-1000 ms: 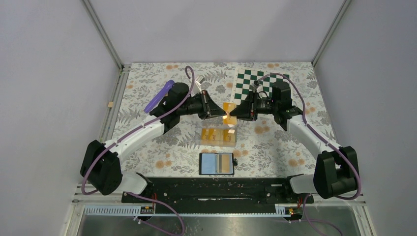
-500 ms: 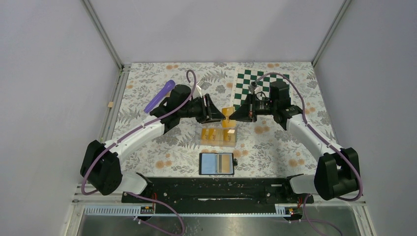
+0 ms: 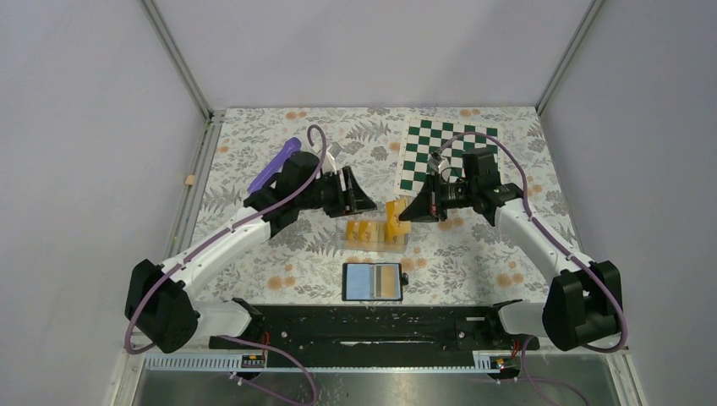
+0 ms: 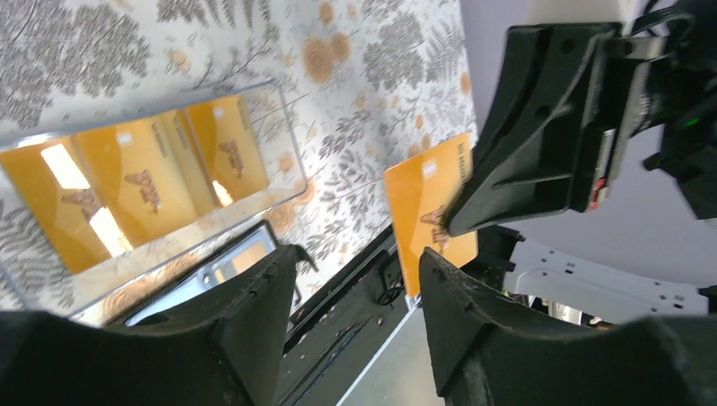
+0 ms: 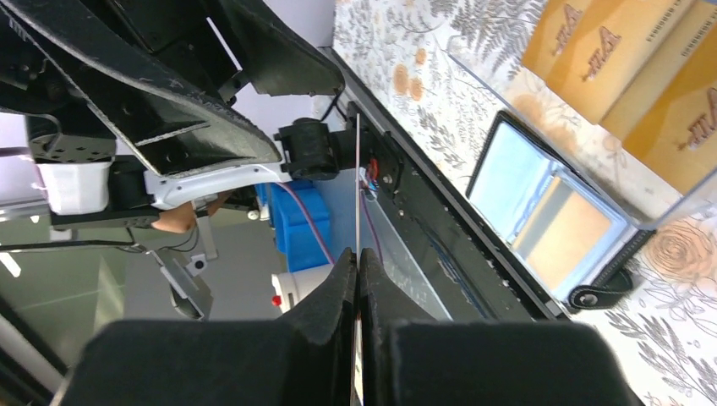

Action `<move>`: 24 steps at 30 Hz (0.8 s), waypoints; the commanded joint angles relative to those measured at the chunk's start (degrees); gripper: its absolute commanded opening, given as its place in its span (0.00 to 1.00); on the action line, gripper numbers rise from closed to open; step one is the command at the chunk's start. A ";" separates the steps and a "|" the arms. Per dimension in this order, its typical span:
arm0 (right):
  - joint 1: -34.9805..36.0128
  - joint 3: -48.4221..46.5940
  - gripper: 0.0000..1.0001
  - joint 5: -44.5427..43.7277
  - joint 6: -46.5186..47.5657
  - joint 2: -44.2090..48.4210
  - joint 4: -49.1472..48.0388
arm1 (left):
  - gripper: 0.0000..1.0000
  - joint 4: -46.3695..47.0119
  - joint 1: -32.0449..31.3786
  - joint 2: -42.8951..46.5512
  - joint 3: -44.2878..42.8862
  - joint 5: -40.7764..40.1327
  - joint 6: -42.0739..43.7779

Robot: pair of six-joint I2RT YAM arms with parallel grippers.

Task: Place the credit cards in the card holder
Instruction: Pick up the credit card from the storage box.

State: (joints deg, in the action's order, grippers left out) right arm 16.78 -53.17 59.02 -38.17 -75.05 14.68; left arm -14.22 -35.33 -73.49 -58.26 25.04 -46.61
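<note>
One orange credit card (image 3: pixel 393 211) hangs upright above the clear box, pinched by my right gripper (image 3: pixel 407 212), which is shut on its right edge. In the right wrist view that card shows edge-on as a thin line (image 5: pixel 358 178) rising from the closed fingertips (image 5: pixel 358 259). My left gripper (image 3: pixel 365 201) stands open just left of the card, apart from it; the left wrist view shows the card (image 4: pixel 427 211) beyond its spread fingers (image 4: pixel 469 321). More credit cards (image 3: pixel 369 232) stand in the clear box. The black card holder (image 3: pixel 373 282) lies open near the front edge, pale lining up.
The clear plastic box (image 3: pixel 374 244) sits mid-table between the arms. A green-and-white chequered mat (image 3: pixel 448 148) lies at the back right, under the right arm. A purple object (image 3: pixel 275 165) rests at the back left beside the left arm.
The left gripper has opened, let go of the card and drawn back to the left. The right gripper has shut on the card and now holds it alone, slightly lower and nearer the front.
</note>
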 commanded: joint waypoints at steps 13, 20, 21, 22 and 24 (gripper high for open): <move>15.46 10.83 0.00 -15.83 2.55 2.03 4.67 | 0.45 -10.82 0.00 11.63 25.96 -4.24 -3.96; 17.29 13.17 0.00 -21.82 0.79 -1.82 3.51 | 0.42 -3.23 -0.70 7.38 32.75 -1.72 -8.16; 17.22 12.99 0.00 -22.52 0.93 -2.63 3.43 | 0.42 -2.95 -0.97 6.43 32.77 -1.91 -8.14; 17.26 12.49 0.00 -22.92 1.04 -3.59 3.47 | 0.42 -2.66 -1.07 5.30 32.77 -1.96 -8.17; 17.20 11.07 0.00 -23.65 1.42 -6.06 3.62 | 0.41 -1.96 -1.56 3.29 32.69 -2.01 -8.95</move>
State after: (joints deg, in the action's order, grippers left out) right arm 33.58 -39.99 39.27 -36.56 -77.80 19.62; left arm -21.43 -36.07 -67.57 -25.36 22.65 -53.34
